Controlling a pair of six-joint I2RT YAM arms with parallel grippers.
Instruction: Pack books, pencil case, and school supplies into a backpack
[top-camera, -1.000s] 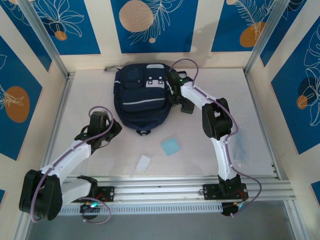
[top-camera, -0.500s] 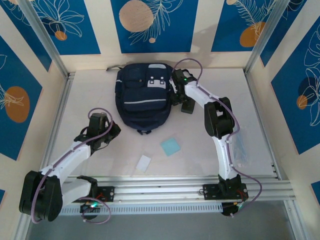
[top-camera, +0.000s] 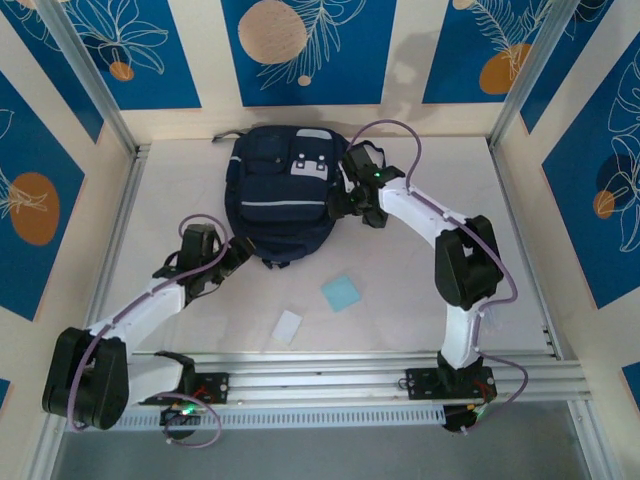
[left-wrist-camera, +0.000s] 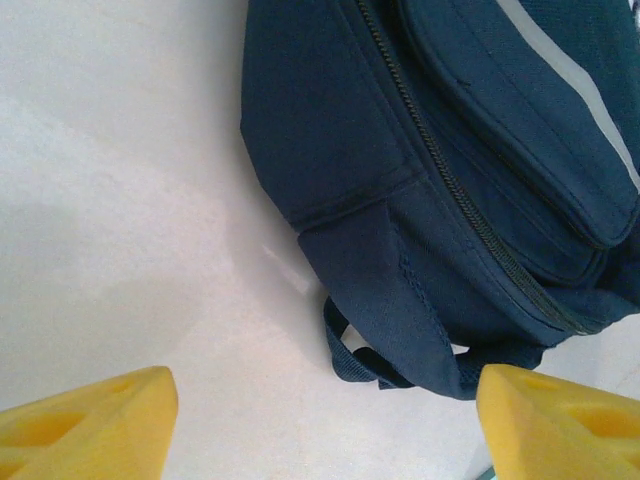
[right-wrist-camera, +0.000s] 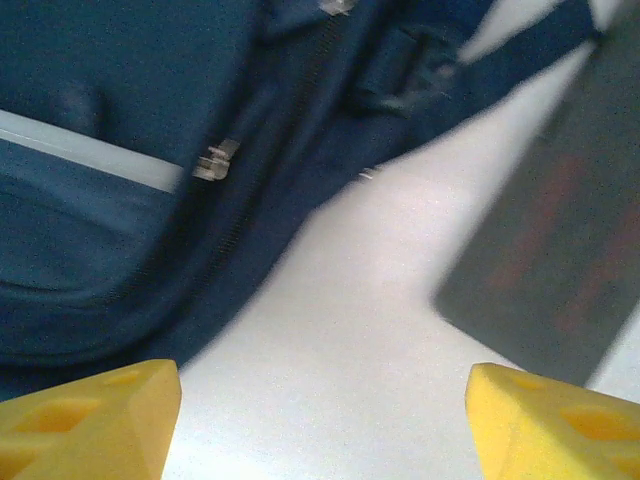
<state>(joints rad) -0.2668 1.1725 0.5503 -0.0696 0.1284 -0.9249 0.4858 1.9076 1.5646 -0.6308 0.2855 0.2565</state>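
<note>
The backpack (top-camera: 285, 195) is seen lying flat at the far middle of the worktop (top-camera: 170, 190), and its zip looks closed. Both sets of jaws are spread wide, with nothing held. The left jaws are at its near corner, the right jaws at its right flank beside the pencil case (right-wrist-camera: 560, 255). The zip pull (right-wrist-camera: 215, 160) is best pinched squarely while the fabric is braced.

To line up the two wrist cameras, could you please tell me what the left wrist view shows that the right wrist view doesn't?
Left wrist: the backpack's rounded end with a dark strap loop lying on the table. Right wrist: a metal zipper pull and, at right, a blurred dark slab, probably the pencil case. Shared: navy fabric with a grey stripe, the white table, and open jaws, with left gripper and right gripper both empty.
</note>
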